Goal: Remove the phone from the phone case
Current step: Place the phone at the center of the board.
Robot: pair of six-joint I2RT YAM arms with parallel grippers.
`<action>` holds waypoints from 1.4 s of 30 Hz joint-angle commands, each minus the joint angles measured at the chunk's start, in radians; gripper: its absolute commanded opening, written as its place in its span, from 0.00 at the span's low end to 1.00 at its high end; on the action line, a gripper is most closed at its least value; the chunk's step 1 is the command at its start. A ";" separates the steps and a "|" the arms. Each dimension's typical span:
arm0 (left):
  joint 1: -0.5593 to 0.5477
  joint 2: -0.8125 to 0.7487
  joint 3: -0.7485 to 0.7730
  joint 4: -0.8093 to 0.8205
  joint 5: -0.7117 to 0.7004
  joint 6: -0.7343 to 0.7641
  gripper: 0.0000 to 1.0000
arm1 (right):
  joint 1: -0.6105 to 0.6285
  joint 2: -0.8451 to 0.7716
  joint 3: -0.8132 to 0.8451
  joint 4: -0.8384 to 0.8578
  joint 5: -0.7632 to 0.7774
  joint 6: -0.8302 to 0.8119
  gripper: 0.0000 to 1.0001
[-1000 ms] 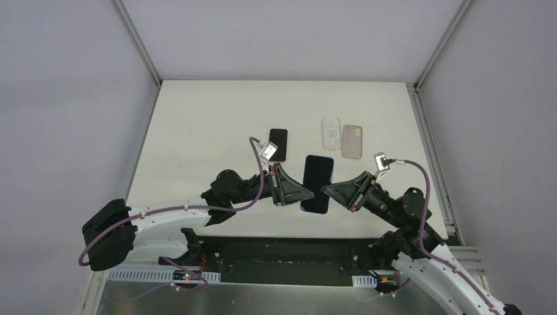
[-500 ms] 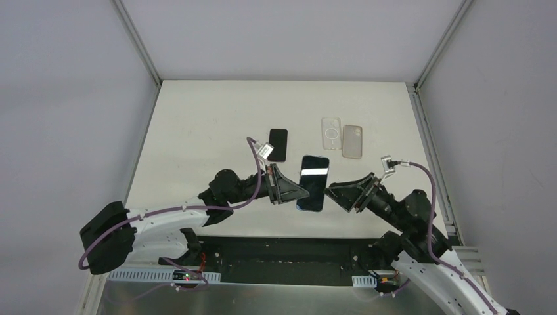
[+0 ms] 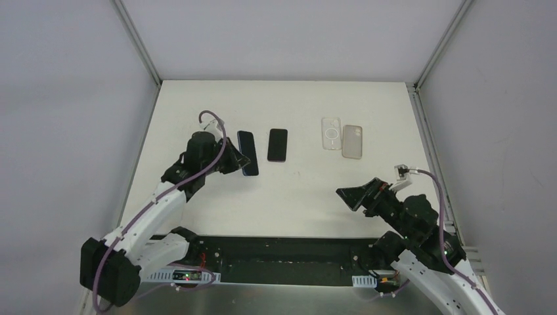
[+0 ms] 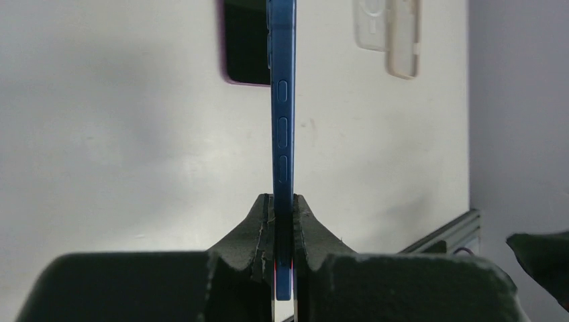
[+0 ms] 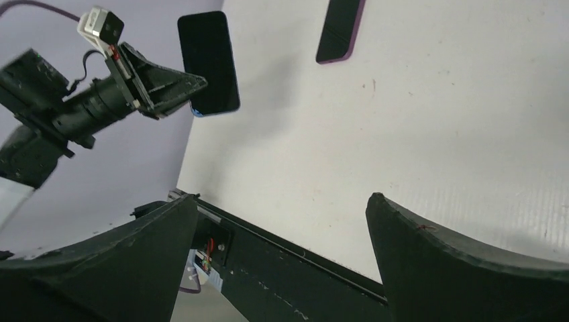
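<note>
My left gripper point(image 3: 235, 159) is shut on a blue phone point(image 3: 247, 153), holding it by its lower end over the left part of the table. In the left wrist view the phone point(image 4: 282, 127) stands edge-on between the fingers point(image 4: 266, 221), side buttons showing, with my left gripper point(image 4: 282, 204) clamped on its end. A clear phone case point(image 3: 331, 134) and a beige case point(image 3: 353, 141) lie flat at the back right. My right gripper point(image 3: 348, 195) is open and holds nothing, near the front right. From the right wrist view the blue phone point(image 5: 208, 64) shows its dark screen.
A second phone point(image 3: 277, 145), dark with a purple edge, lies flat just right of the blue one and also shows as the purple phone point(image 5: 341, 30). The table's front edge and a black rail point(image 5: 288, 258) run under my right gripper point(image 5: 283, 198).
My right gripper has let go of the blue phone, opened wide and drawn back to the right. My left gripper has carried the phone from the table's middle to the left.
</note>
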 commanded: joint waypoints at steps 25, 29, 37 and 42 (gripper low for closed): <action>0.284 0.855 0.521 -0.061 0.424 0.283 0.00 | 0.003 0.114 -0.042 0.033 -0.061 0.010 0.99; 0.284 0.904 0.570 -0.061 0.439 0.287 0.00 | 0.004 0.137 -0.043 0.051 -0.098 0.028 0.99; 0.287 1.013 0.639 -0.061 0.457 0.266 0.00 | 0.003 0.161 -0.050 0.066 -0.106 0.053 0.99; 0.285 1.054 0.670 -0.057 0.473 0.252 0.00 | 0.004 0.167 -0.044 0.066 -0.105 0.057 0.99</action>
